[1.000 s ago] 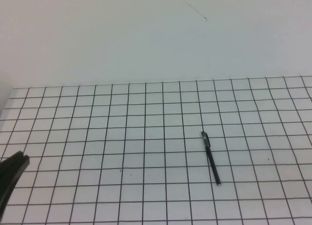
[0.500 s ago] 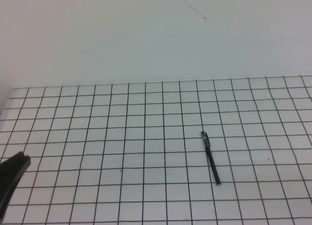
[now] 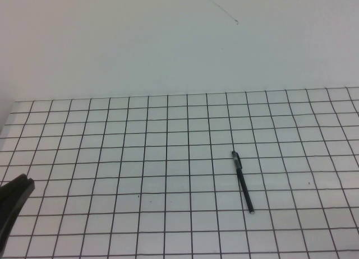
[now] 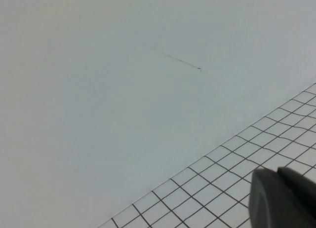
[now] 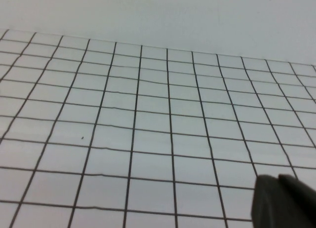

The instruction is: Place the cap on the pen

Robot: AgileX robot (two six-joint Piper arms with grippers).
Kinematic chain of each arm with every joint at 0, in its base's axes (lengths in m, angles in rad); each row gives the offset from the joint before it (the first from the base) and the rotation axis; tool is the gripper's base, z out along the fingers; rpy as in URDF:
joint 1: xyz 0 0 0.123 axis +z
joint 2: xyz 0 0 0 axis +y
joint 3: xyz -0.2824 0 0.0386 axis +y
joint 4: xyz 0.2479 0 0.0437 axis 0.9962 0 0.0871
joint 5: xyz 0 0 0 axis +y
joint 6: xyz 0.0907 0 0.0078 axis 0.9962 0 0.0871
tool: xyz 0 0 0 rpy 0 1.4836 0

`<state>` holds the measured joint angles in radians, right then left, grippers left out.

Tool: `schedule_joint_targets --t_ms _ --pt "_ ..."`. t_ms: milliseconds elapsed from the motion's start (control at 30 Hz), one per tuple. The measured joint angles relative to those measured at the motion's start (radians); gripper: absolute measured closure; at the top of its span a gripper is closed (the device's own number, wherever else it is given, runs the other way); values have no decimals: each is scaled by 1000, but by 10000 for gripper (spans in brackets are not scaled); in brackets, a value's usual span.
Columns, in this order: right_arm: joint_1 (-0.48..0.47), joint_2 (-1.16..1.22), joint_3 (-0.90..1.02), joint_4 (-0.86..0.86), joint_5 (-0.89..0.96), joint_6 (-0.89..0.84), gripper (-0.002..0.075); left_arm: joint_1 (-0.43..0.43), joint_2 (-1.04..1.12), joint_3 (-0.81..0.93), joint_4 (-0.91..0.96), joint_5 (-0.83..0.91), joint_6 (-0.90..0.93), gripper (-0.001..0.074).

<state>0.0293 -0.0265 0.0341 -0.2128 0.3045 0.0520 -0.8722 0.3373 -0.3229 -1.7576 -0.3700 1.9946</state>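
The pen is a thin black stick lying on the white grid table, right of centre in the high view. Its small silvery tip points to the near side, and its far end looks slightly thicker with a grey spot. No separate cap shows. My left gripper is at the near left edge of the table, far from the pen, shut and empty; its dark fingertips also show in the left wrist view. My right gripper is out of the high view; the right wrist view shows it shut and empty above bare grid.
The table is a white sheet with a black grid, ending at a plain white wall behind. A thin dark mark runs across the wall. A tiny dark speck lies on the grid.
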Motion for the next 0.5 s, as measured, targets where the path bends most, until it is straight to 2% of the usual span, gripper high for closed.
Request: schedule_joint_targets --t_ms 200,500 --pt "0 2 0 6 8 4 729 0 0 0 0 0 0 736" --pt "0 3 0 147 9 -106 729 0 0 0 0 0 -16 736"
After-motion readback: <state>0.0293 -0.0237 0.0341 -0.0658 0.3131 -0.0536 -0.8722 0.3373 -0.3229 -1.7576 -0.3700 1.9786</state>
